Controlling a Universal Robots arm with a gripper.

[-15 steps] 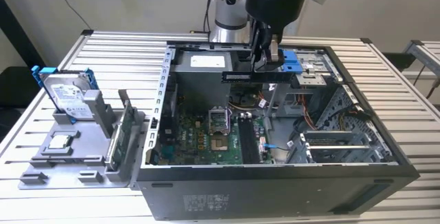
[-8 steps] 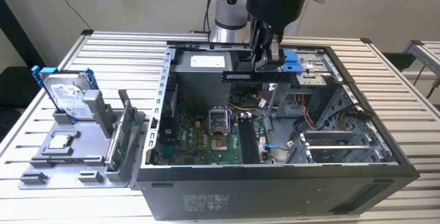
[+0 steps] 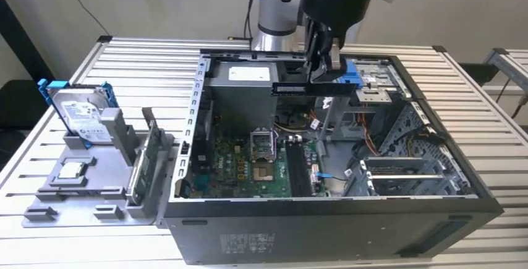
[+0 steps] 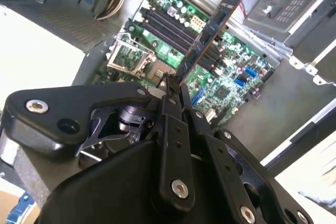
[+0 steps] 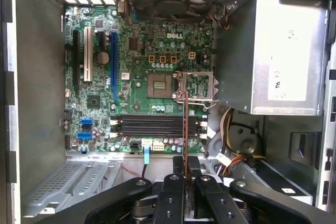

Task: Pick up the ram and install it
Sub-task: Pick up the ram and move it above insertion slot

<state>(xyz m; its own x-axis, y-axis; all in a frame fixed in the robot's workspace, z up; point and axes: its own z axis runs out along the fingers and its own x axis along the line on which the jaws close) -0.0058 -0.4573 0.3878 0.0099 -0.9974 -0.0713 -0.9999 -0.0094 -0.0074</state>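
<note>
Pickup done. Gripper (image 3: 317,77) clamped on the ram (image 3: 302,88), held level over the open computer case (image 3: 330,222), upper centre of the exterior view. Not yet seated: in the first wrist view the ram hangs crosswise above empty memory slots (image 5: 152,125), apart from them.

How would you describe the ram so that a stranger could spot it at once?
Find the open computer case on the slatted table. Above its opening hangs the arm's gripper, shut on the ram. It is a long, narrow dark stick held level in the air, unlike the wider green circuit board and silver hard drive standing in the grey holder.
</note>
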